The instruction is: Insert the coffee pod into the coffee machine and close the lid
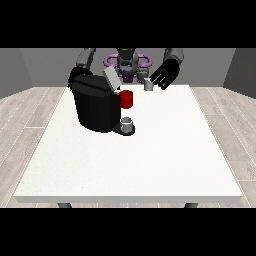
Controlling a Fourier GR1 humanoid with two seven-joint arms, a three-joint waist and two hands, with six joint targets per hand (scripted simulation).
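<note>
grey pod (148,85): on table (150,150), not inserted
lid (111,78): raised on coffee machine (95,102)
hand at the view's right (166,75): fingers spread, beside pod
other hand: hidden

I stand behind a large white table (150,165) whose top fills most of the view, with two dark legs (63,205) just showing under its near edge. Around it I see pale grey wood-plank floor (27,115), and plain grey walls (45,62) behind me.
</note>
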